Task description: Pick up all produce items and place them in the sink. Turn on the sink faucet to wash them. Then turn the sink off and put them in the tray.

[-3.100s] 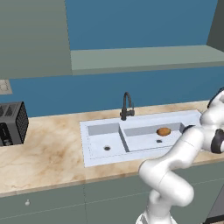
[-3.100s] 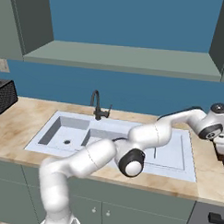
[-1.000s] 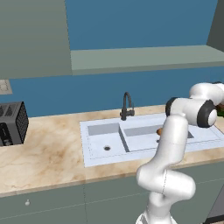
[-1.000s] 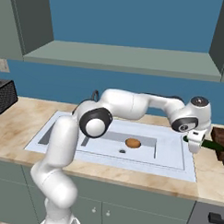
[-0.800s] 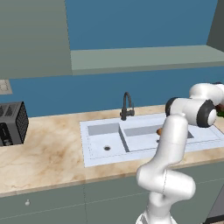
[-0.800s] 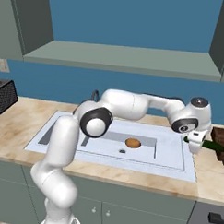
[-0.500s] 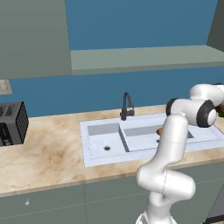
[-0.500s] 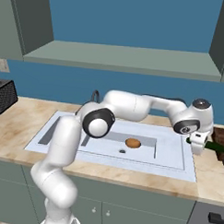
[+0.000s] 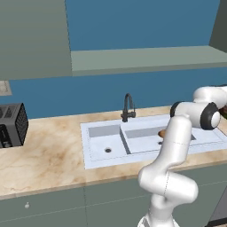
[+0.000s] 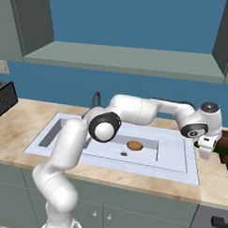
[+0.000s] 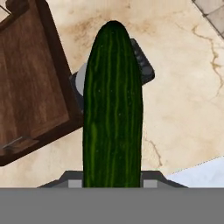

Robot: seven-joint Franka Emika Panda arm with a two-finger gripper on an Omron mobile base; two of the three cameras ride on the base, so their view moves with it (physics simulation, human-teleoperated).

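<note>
gripping long dark green cucumber (image 11: 113, 105)

potato (image 10: 134, 145) in sink (image 10: 189, 162), cucumber (image 11: 113, 109) beside tray (image 11: 27, 87)

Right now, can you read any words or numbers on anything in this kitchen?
None. The cucumber in the gripper, the tray, the toaster, the sink, the potato and the faucet carry no readable writing.

In the hand view the cucumber (image 11: 113, 109) lies between the claw's fingertips and runs off the bottom. The tray (image 11: 30, 83) is cut by the left edge. The potato (image 9: 162, 133) sits half behind the arm.
</note>
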